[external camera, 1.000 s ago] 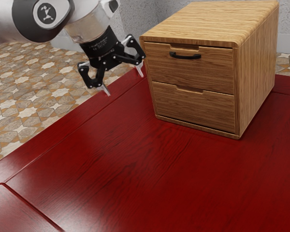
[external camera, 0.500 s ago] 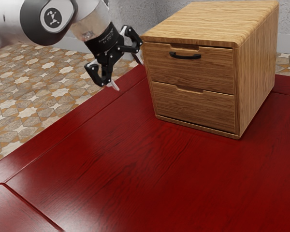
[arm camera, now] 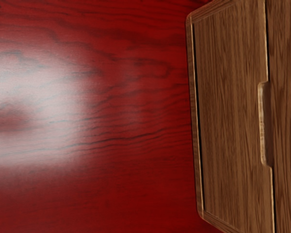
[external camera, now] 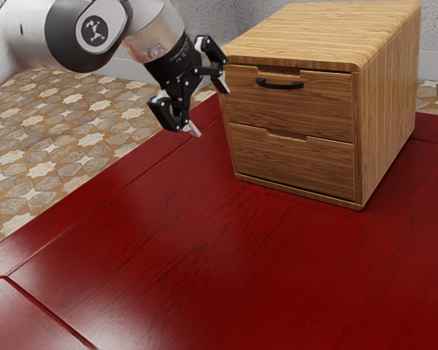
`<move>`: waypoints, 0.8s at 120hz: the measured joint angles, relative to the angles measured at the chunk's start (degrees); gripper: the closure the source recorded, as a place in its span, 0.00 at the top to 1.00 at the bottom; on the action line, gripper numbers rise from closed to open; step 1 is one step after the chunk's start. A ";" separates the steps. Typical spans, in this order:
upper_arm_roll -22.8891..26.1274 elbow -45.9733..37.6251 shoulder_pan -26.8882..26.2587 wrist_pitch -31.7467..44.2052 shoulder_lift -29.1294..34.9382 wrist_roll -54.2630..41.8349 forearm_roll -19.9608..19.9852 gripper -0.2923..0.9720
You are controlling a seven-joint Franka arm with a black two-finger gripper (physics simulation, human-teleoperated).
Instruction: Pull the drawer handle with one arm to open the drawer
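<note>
Hovering short of the drawer handle (external camera: 279, 84), nothing gripped.
gripper (external camera: 209, 109) is spread wide and empty, up off the table (external camera: 204, 255), at the cabinet (external camera: 383, 109)'s front corner on the exterior view's left. The handle is a black bar on the upper drawer (external camera: 306, 102), which sits flush and shut. Risks as I read it: the upper finger is just beside the cabinet corner, so a straight push in could clip the wood. The fingers stand on a diagonal while the bar is level, so closing without a wrist turn could skate off it. Wrist cam looks at the lower drawer (arm camera: 230, 121), so aim may be low. Pose: arm in from the exterior view's upper left, hand tilted down toward the cabinet front.
</note>
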State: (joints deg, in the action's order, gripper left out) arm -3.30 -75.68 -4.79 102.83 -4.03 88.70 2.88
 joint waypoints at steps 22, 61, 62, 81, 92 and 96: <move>-0.08 0.23 0.78 2.02 -1.15 2.30 -0.03 0.77; 0.04 8.02 1.02 3.69 -8.26 4.97 0.01 0.77; 0.04 8.45 1.04 3.65 -8.58 5.02 0.01 0.77; 0.36 12.72 1.45 3.10 -12.60 5.86 0.01 0.77; 0.81 14.07 1.52 2.93 -13.85 6.25 0.02 0.77; 0.86 14.44 1.61 2.86 -14.03 6.38 0.01 0.77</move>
State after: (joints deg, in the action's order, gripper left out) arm -2.44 -61.25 -3.18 105.69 -18.06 95.08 2.89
